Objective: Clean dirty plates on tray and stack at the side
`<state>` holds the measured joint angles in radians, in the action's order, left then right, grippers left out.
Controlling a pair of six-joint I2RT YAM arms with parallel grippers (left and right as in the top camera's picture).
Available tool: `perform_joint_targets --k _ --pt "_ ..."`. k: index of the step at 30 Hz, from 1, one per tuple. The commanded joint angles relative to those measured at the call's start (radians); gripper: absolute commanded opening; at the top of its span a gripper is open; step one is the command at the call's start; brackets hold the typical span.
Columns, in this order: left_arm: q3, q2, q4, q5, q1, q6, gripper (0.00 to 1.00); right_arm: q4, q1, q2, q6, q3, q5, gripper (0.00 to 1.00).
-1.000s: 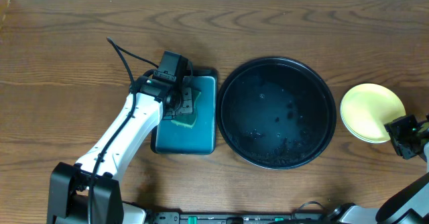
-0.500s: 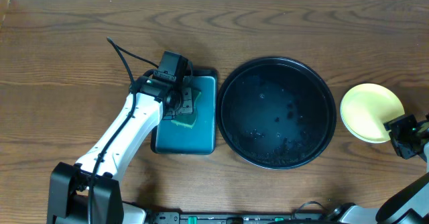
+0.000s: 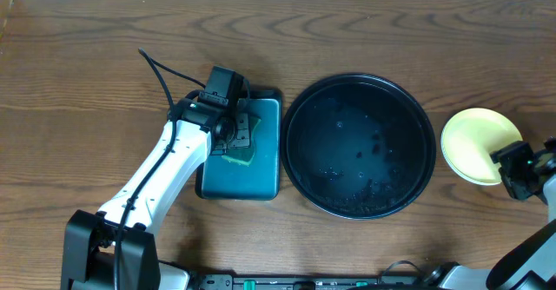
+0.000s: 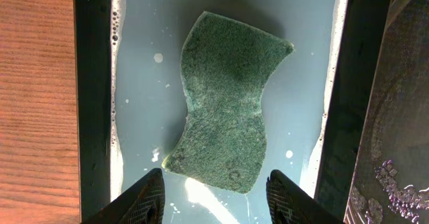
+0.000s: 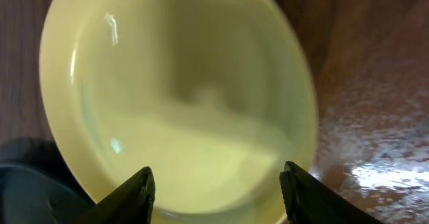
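Observation:
The large round black tray (image 3: pixel 358 145) sits mid-table with wet speckles and no plates on it. A pale yellow plate (image 3: pixel 476 142) lies on the table right of the tray; it fills the right wrist view (image 5: pixel 181 96) and looks clean. The mint-white plates are not visible. My right gripper (image 3: pixel 514 170) is open just off the plate's lower right edge, its fingers (image 5: pixel 218 187) spread over the plate's near rim. My left gripper (image 3: pixel 233 127) is open above a green sponge (image 4: pixel 228 113) lying in the teal tray (image 3: pixel 265 164).
The teal rectangular tray (image 4: pixel 144 83) holds a thin film of soapy water around the sponge. The black tray's rim (image 4: pixel 395 117) lies close to its right side. Bare wooden table lies to the left and far side.
My right gripper has shifted slightly left and up toward the yellow plate's edge. The left arm and the sponge have not moved.

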<state>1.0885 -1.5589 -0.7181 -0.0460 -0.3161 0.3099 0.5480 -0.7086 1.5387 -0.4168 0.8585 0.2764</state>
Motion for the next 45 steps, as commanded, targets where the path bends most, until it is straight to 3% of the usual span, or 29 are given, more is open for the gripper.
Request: perform_joint_targets --k 1,9,45 --pt "-0.005 -0.011 -0.003 0.006 0.003 -0.006 0.5 -0.01 0.033 -0.001 0.015 -0.005 0.005 0.6" --pt "-0.005 -0.011 -0.003 0.006 0.003 -0.006 0.51 -0.033 0.12 -0.001 0.068 -0.005 0.005 0.71" --pt "-0.005 -0.011 -0.004 0.006 0.003 -0.006 0.5 -0.095 0.547 -0.001 0.293 -0.005 -0.051 0.76"
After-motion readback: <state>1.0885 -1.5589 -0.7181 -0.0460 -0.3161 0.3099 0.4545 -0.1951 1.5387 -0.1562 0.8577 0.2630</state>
